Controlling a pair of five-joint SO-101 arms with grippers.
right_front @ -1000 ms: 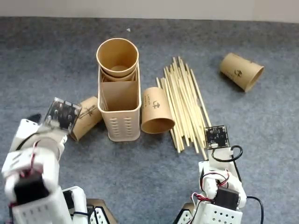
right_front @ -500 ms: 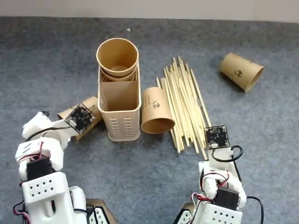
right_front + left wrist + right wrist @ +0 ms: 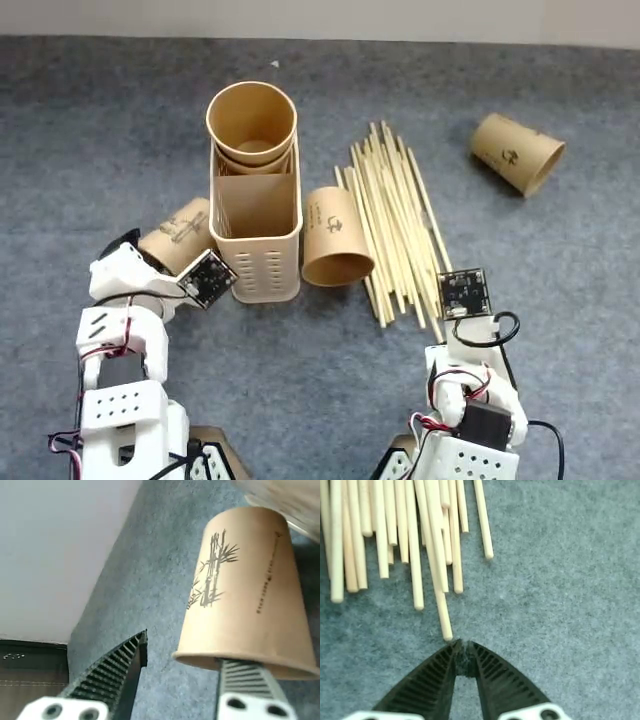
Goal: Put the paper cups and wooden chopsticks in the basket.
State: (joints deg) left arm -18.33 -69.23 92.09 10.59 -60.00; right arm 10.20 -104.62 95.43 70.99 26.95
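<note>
The basket is tall and cream, with small slots in its wall, and it is stood upright on the grey carpet. Light brown stacked cups are held upright in its far part. A left cup is laid on its side just beside the basket, and a dark bamboo plant is drawn on it. The left gripper is held wide apart at this cup's open rim, with one finger right at the rim; whether the cup is touched cannot be told. A middle cup is laid between the basket and the wooden chopsticks, which are thin, pale and spread in a loose heap. A far cup is laid well apart on the right. The right gripper is pressed together on nothing, just beside one stick's end.
</note>
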